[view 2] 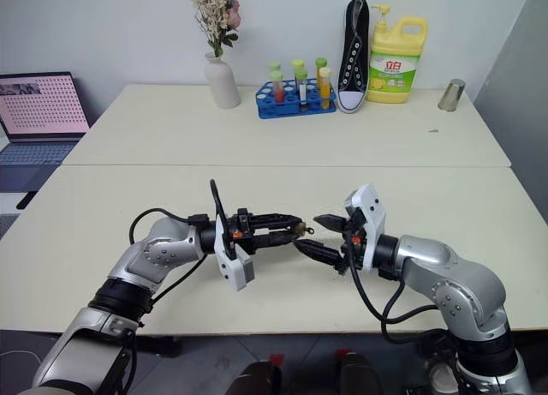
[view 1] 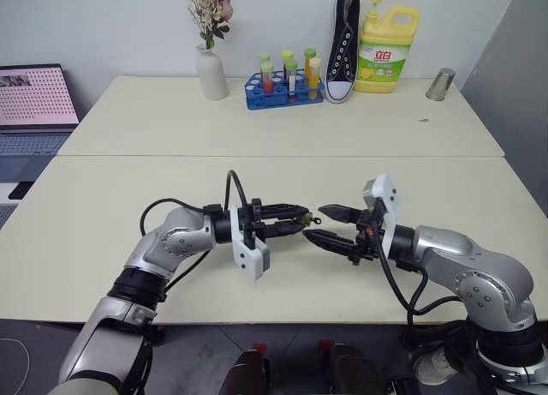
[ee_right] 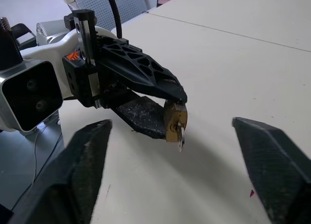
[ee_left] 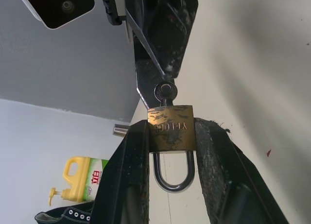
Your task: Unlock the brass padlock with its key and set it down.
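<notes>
My left gripper [view 1: 300, 221] reaches in level from the left and is shut on the brass padlock [ee_left: 170, 127], its two fingers pressing the body's sides. The silvery shackle [ee_left: 174, 174] sits closed between those fingers. From the padlock's free end the key [ee_right: 180, 136] sticks out towards my right gripper [view 1: 315, 223], and its round head [ee_left: 165, 92] is close to that gripper's dark fingers [ee_left: 163, 34]. In the right wrist view the right gripper [ee_right: 177, 170] is open, one finger well to either side of the key and neither touching it. Both hands hover above the near table [view 1: 111, 232].
On the far table stand a white vase of dried flowers [view 1: 211, 74], a blue rack of test tubes [view 1: 282, 91], an upright black sneaker [view 1: 342, 44], a yellow detergent bottle [view 1: 387, 52] and a metal cup [view 1: 440, 84]. A laptop [view 1: 34, 99] is at far left.
</notes>
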